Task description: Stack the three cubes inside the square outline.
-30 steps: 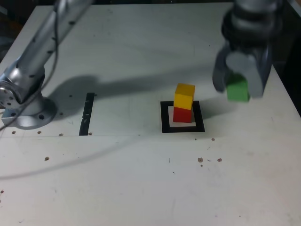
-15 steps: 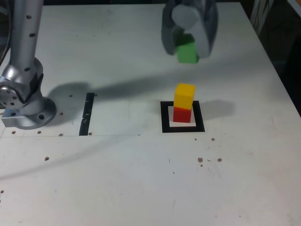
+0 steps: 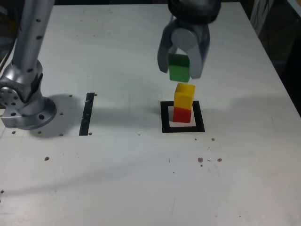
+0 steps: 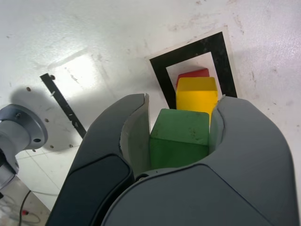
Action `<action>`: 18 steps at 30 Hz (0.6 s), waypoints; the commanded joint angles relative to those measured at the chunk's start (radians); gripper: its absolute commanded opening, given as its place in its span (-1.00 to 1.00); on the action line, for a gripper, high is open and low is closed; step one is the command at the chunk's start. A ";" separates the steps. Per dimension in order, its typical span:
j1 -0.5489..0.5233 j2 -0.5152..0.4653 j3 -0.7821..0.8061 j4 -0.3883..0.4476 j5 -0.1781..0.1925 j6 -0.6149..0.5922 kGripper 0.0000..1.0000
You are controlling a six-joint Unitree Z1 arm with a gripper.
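Note:
The black square outline (image 3: 182,117) lies on the white table with the red cube (image 3: 182,114) in its white centre. The yellow cube (image 3: 184,95) rests on top of the red one. My gripper (image 3: 180,70) hangs just above the yellow cube, shut on the green cube (image 3: 178,68), a little toward the exterior view's left of the stack. In the wrist view the green cube (image 4: 179,137) sits between both fingers, with the yellow cube (image 4: 196,96), red cube (image 4: 192,73) and square outline (image 4: 160,75) beyond it.
A narrow black tape strip (image 3: 87,114) lies at the exterior view's left of the outline. The arm's grey base (image 3: 24,106) stands at the far left. Small dark specks dot the table. The table's dark edge runs along the right.
My gripper carried the green cube from the exterior view's right across to above the stack until the cube hangs just over the yellow one.

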 commanded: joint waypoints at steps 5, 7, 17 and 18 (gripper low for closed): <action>0.002 0.047 -0.015 0.006 -0.005 0.001 -0.81; 0.002 0.050 -0.014 0.006 -0.004 0.001 -0.81; 0.003 0.067 -0.011 0.003 -0.004 0.002 -0.80; 0.004 0.067 -0.011 0.003 -0.004 0.002 -0.80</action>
